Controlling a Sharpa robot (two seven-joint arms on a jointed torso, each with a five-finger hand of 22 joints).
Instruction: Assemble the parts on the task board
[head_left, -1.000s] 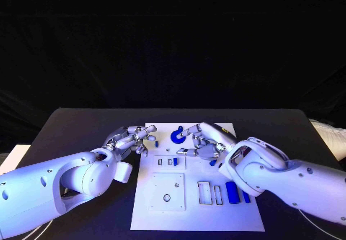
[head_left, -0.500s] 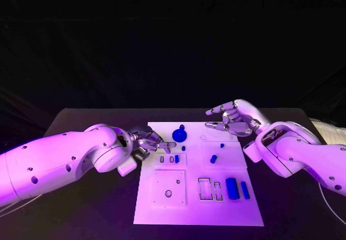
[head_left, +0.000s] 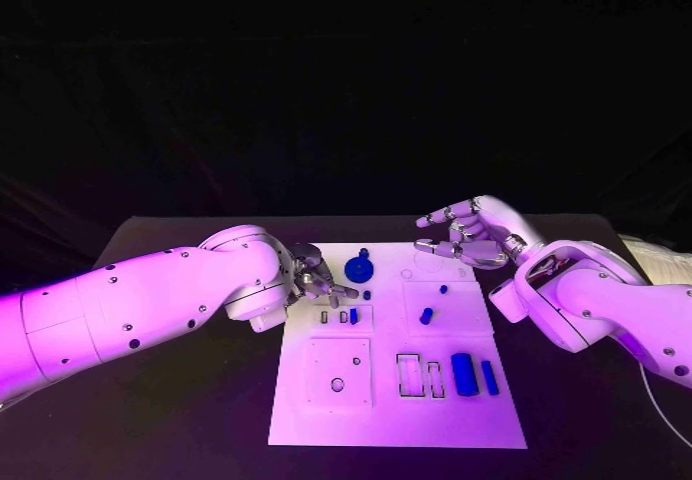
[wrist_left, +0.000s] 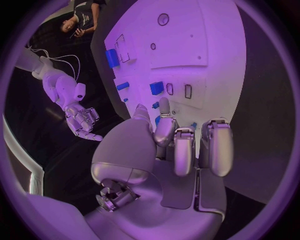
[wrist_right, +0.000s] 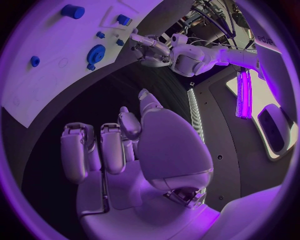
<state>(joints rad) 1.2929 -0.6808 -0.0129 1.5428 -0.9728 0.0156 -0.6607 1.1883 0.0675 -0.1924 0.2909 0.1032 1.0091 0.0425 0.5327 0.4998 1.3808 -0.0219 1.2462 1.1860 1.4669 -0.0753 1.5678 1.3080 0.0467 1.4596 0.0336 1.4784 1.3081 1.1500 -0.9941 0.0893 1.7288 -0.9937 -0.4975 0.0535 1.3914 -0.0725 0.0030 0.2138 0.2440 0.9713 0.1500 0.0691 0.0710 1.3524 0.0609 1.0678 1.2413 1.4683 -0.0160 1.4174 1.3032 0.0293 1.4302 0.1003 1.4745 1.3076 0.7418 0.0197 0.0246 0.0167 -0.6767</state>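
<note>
Nearest the robot, on the white task board (head_left: 335, 420), two long blue parts (head_left: 463, 373) lie beside empty slots. Farther up, the left hand (head_left: 312, 281) hovers over the board's left edge near the small slots, fingers loosely curled, holding nothing. Beyond, a round blue gear (head_left: 358, 268) lies by the far edge. The right hand (head_left: 469, 235) hangs raised off the far right corner, fingers apart and empty. Judged so, a pick is pending; next calls for lowering onto a loose part.

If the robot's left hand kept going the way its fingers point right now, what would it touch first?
Probably the small blue part standing in the task board's slots, just ahead of the left hand's fingertips. Depth is hard to judge; it might pass above it and reach the bare board.
</note>
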